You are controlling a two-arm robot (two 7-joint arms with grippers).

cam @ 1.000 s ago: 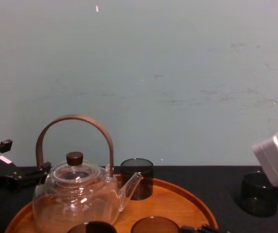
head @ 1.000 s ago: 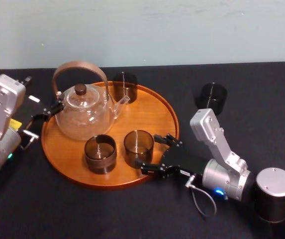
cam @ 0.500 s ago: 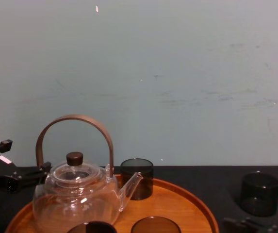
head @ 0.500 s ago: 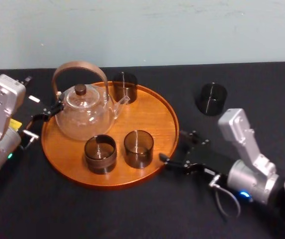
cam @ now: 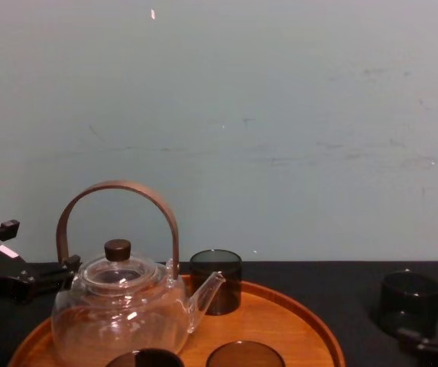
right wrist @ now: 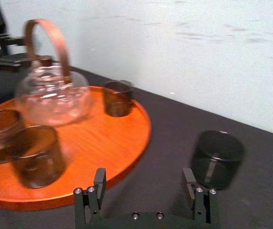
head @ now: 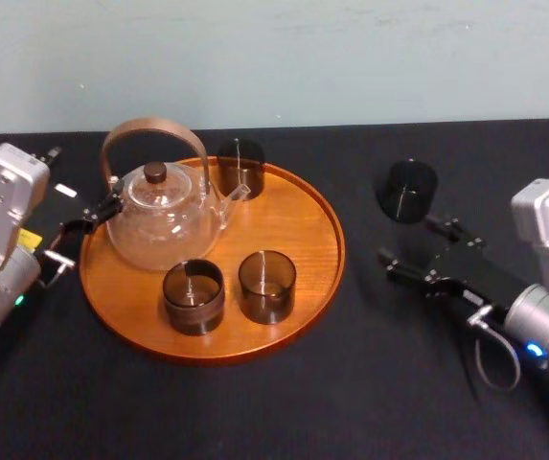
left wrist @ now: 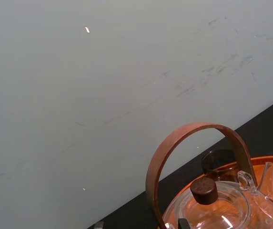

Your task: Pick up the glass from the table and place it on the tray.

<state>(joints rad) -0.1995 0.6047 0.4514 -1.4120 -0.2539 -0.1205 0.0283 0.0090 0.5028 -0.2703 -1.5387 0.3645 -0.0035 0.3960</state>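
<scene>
Glass [head: 407, 190] near tray [head: 298, 222], right gripper [head: 410, 241] close

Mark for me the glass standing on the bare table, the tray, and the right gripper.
glass [head: 408, 191]: head view, its middle, inside the rim.
tray [head: 293, 216]: head view, bare wooden floor right of the teapot.
right gripper [head: 407, 240]: head view, midway between its open fingertips.

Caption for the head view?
Open right end effector near the lone glass on the table; teapot, three glasses on the tray; left end effector alongside.
</scene>
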